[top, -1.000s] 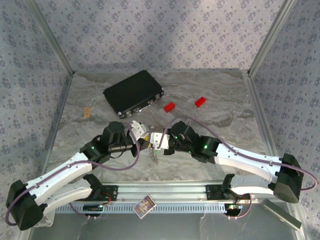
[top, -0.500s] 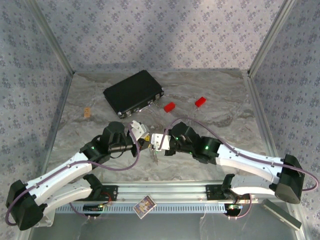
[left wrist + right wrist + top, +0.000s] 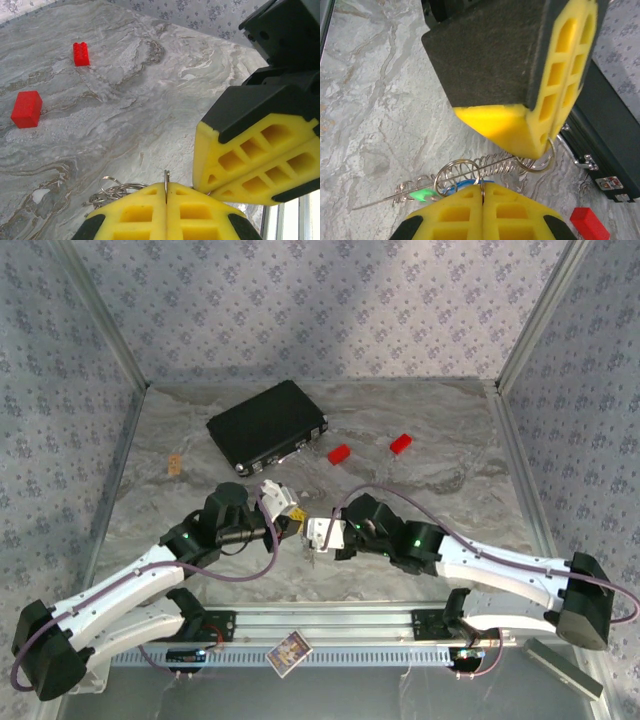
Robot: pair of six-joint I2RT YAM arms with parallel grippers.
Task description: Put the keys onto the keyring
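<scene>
My two grippers meet tip to tip over the middle of the table. The left gripper [image 3: 292, 523] [image 3: 166, 186] is shut on a thin silvery ring of the keyring [image 3: 166, 176], with more wire loops [image 3: 114, 189] bunched to its left. The right gripper [image 3: 316, 535] [image 3: 481, 186] is shut on another ring of the same silvery tangle [image 3: 495, 167]. In the right wrist view the left gripper's yellow fingers [image 3: 545, 100] pinch a ring at their tip. The green-headed key [image 3: 422, 194] and the blue-headed key [image 3: 454, 188] hang in the loops just beside the right gripper's pads.
A black case [image 3: 267, 425] [image 3: 610, 150] lies at the back left of centre. Two red bricks [image 3: 339, 453] [image 3: 401, 443] sit to its right. A small tan piece [image 3: 175, 464] lies at the left, and a card [image 3: 290, 650] rests on the front rail.
The right arm has slid a little toward the near edge, bringing its gripper slightly lower and farther from the left one. The left arm has stayed put. Both grips are unchanged.
</scene>
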